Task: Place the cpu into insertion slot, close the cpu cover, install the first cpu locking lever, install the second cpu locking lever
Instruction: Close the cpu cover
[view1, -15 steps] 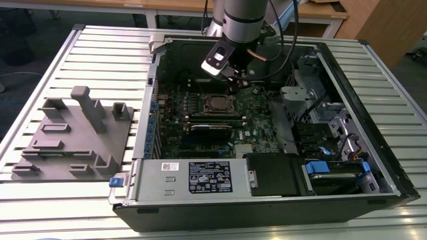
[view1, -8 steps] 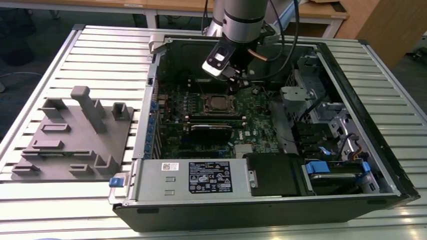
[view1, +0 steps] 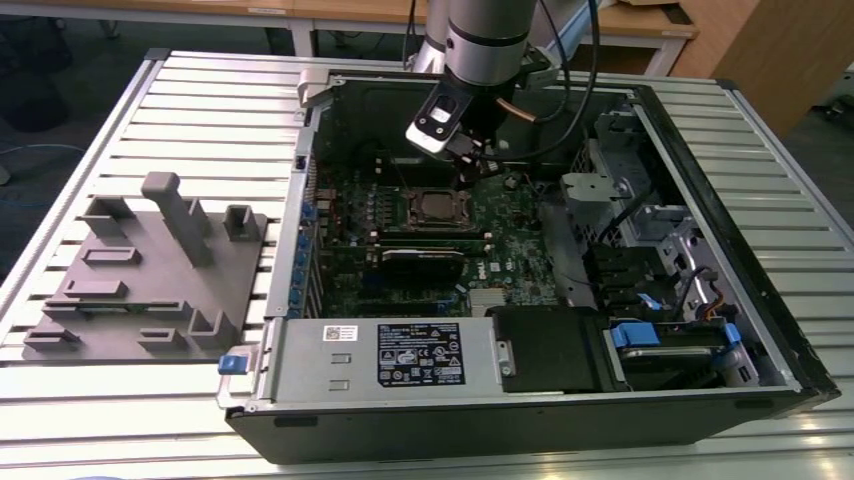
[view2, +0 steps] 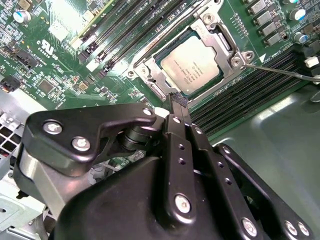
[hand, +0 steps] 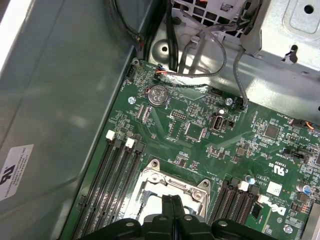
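A slatted metal worktop (view1: 174, 110) carries everything. On it lies an open computer case (view1: 787, 330), taking up the middle and the exterior view's right. A grey moulded fixture (view1: 147, 270) lies just beside the case on the exterior view's left. The robot arm (view1: 487, 40) comes down from the far side into the case, over the green circuit board (view1: 514, 255) on its floor.

The claw (view2: 179, 100) hangs just above the board. Its two black fingers (hand: 169, 207) are pressed together with nothing between them. In both wrist views its tip sits right at the edge of the insertion slot (view2: 214, 22), though I cannot tell if it touches the frame.

The slot lies near the middle of the board, between banks of long black memory slots (view2: 250, 90). The cpu cover (view2: 227, 45) lies flat on the slot, its silvery frame ringing the chip. The cpu (view2: 192, 65) sits inside, its dull metal top showing through the cover's cut-out.

A thin wire lever (view2: 282, 71) juts from one corner of the frame and angles away across the memory slots.
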